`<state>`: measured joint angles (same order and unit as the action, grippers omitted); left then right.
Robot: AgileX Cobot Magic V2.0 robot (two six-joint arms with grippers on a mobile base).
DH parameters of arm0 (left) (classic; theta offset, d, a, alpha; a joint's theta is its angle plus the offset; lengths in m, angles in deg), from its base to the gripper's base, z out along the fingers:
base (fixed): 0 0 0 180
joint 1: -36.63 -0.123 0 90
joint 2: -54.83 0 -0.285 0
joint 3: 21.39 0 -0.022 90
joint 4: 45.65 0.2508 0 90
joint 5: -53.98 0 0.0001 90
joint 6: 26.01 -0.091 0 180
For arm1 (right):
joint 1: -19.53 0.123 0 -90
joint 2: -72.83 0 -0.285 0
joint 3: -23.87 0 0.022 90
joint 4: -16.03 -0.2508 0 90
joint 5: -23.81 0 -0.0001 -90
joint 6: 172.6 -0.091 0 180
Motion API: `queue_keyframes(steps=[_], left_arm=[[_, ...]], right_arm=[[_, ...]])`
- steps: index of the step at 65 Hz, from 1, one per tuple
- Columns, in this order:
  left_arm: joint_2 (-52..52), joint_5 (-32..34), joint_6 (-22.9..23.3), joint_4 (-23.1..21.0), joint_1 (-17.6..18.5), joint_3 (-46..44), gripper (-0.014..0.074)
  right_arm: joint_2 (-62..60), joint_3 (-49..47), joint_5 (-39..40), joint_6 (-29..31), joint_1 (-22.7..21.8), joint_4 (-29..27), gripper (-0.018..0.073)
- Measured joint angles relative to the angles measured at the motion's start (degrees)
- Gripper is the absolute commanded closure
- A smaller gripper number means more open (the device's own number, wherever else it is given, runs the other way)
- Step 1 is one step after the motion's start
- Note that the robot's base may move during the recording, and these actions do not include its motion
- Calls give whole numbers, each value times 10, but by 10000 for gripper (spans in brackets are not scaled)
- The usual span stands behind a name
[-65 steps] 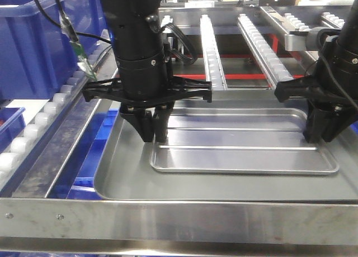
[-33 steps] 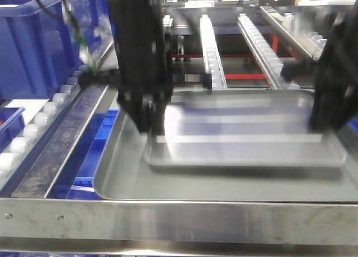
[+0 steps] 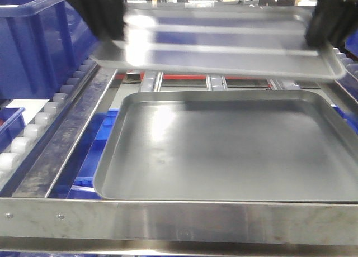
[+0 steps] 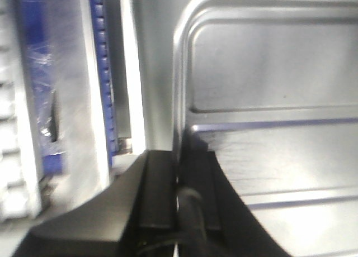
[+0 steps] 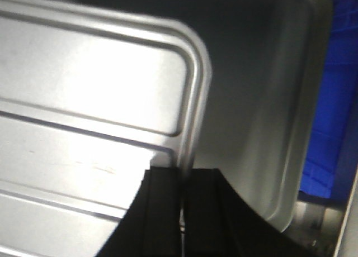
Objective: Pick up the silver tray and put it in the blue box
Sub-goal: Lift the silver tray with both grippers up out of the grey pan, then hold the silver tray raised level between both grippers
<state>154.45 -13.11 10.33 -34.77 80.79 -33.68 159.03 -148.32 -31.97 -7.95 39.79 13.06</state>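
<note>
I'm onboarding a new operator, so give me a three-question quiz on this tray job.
1. True or false: the silver tray hangs clear above the dark-grey tray.
2. The left end effector and right end effector: which clamps the tray's rim? A) left only B) right only C) both
3. Fill in: the blue box stands on the robot's ___ side.
Key: 1 true; 2 C; 3 left.

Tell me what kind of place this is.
Probably a factory or warehouse handling line. Roller rails with white wheels run beside a steel frame, a big blue box stands next to them, and the silver tray is held above a larger grey tray.
</note>
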Motion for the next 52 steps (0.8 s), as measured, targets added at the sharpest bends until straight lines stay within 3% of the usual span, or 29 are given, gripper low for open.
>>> queue_keyframes(steps=[17, 52], left_arm=[[-33, -34, 4, 2, 19, 25, 701], [-30, -31, 6, -3, 22, 31, 701]], right_arm=[[-27, 0, -43, -56, 54, 38, 501], [-27, 0, -60, -64, 57, 48, 501]])
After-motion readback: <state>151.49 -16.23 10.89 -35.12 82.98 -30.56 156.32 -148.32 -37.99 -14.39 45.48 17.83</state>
